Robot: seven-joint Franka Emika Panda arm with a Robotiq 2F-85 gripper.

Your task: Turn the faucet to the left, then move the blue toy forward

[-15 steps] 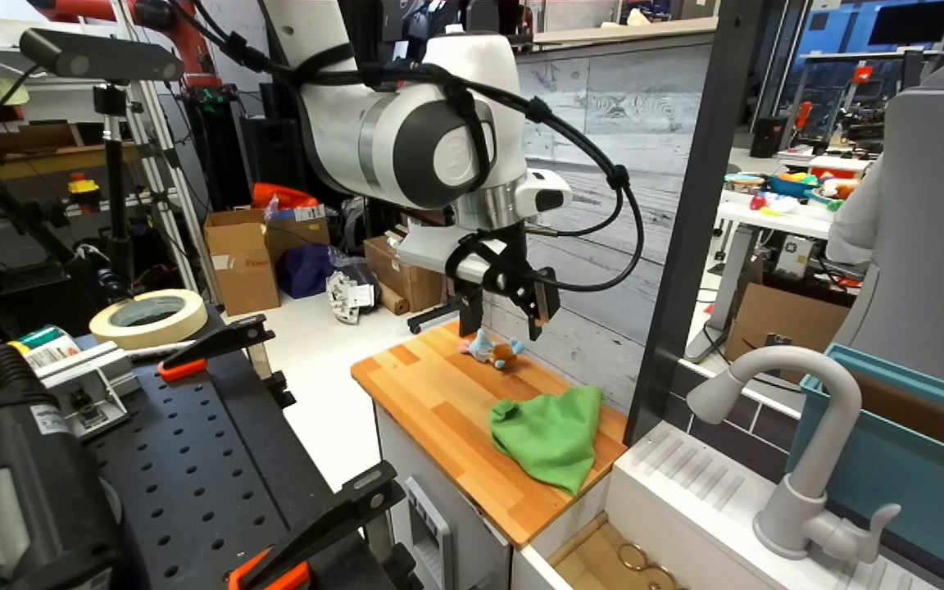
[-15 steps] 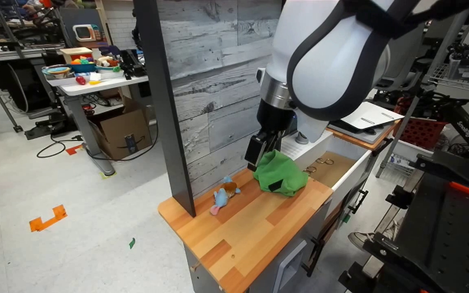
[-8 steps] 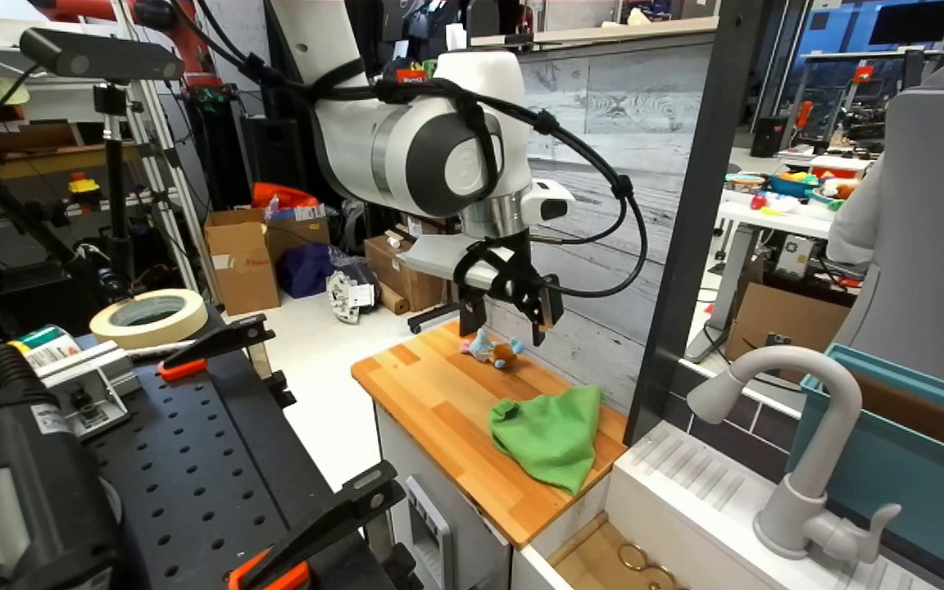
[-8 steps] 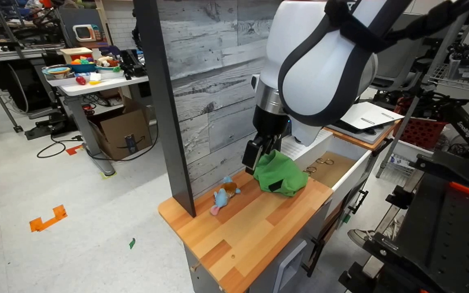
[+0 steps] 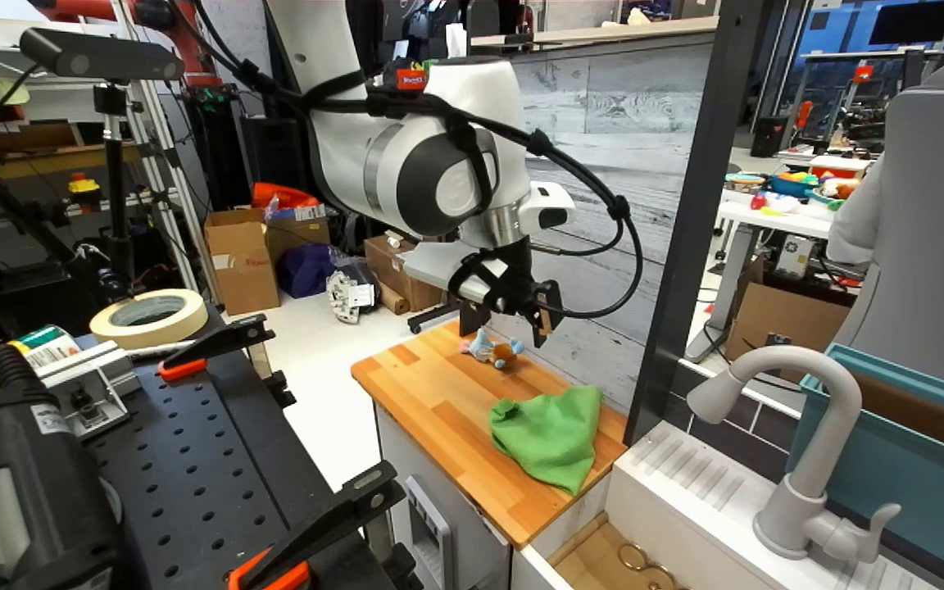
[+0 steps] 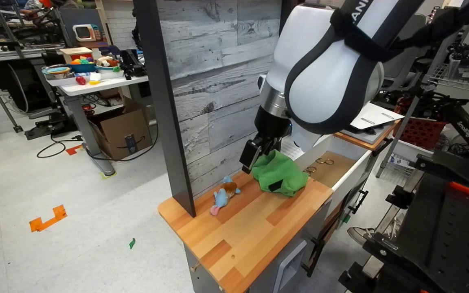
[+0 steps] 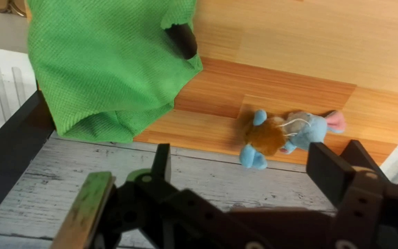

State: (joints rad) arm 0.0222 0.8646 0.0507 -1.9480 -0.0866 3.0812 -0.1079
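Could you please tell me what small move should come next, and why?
Probably shift the open jaws over the blue toy, toward its pink ear, before lowering: the wrist view shows the toy on the counter, off-centre, closer to one jaw than the other.

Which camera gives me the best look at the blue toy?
The wrist view: the blue toy appears largest there, with its brown patch and pink end distinct. Both exterior views show it smaller, lying on the wooden counter.
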